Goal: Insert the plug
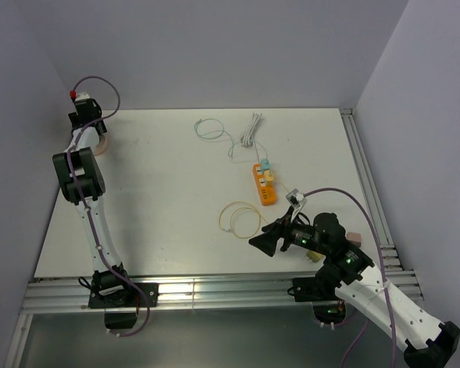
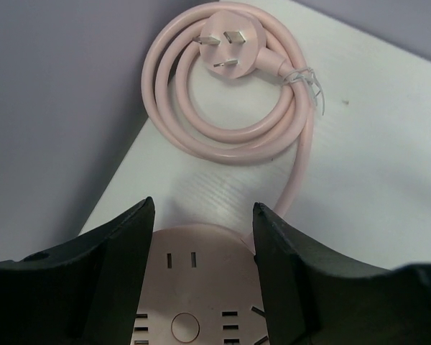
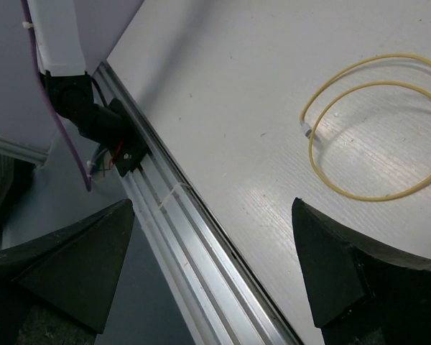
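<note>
- My right hand point(image 3: 214, 215) hangs wide and empty over the counter's point(image 1: 161, 199) near edge, with a yellow cable point(image 3: 302, 115) looped just beyond it
- Mid-counter lies an orange power strip point(image 1: 264, 184), well apart from both hands
- At the far left corner my left hand point(image 2: 203, 208) straddles a round pink socket block point(image 2: 194, 287), and I cannot tell whether the fingers are pressing on it
- Beyond the block is its coiled cord point(image 2: 158, 100), and the plug point(image 2: 226, 43) rests prongs-up on the far side of the coil, close to the wall
- Risks, as I judge them: the smooth rounded block could squirt or twist out of a pinch, the tied coil could drag along with the plug, and the wall leaves little room for my wrist
</note>
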Motion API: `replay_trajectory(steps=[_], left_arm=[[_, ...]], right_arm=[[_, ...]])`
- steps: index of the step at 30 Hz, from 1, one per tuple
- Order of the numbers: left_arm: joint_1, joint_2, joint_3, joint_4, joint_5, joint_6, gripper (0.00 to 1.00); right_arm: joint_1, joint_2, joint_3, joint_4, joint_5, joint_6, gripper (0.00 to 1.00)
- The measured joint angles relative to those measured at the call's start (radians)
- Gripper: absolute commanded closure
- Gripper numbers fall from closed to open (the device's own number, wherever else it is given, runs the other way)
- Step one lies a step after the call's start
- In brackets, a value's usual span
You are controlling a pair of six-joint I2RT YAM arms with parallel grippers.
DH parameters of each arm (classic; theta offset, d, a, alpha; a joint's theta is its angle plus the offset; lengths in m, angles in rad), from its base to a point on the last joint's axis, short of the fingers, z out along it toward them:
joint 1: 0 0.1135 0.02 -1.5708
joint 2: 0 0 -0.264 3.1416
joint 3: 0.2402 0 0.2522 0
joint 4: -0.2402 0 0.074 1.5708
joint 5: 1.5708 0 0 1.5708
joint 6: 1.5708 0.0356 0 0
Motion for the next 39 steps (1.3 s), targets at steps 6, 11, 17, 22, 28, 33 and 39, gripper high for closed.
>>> replay_trajectory(steps=[6, 11, 17, 22, 28, 33, 39], left_arm=[[-0.003, -0.011, 0.037, -0.138, 0.008, -0.026, 0.37], [-0.002, -0.015, 0.069, -0.24, 0.048, -0.1, 0.4], [-0.002, -0.055, 0.014, -0.272, 0.097, -0.201, 0.42], [-0.008, -0.08, -0.027, -0.297, 0.157, -0.282, 0.45], [-0.036, -0.18, -0.2, -0.281, 0.187, -0.333, 0.47], [-0.058, -0.223, -0.264, -0.282, 0.193, -0.339, 0.43], [-0.072, -0.296, -0.354, -0.31, 0.212, -0.36, 0.21]], right_arm=[[0.0, -0.043, 0.0, -0.012, -0.006, 0.001, 0.03], [0.0, -0.051, 0.0, -0.013, -0.016, 0.001, 0.03], [0.0, -0.06, -0.007, -0.013, -0.03, 0.001, 0.03], [0.0, -0.07, -0.014, -0.016, -0.032, 0.001, 0.03], [0.0, -0.069, -0.014, -0.016, -0.036, 0.001, 0.03], [0.0, -0.075, -0.014, -0.016, -0.04, 0.001, 0.03], [0.0, -0.076, -0.015, -0.011, -0.047, 0.001, 0.03]])
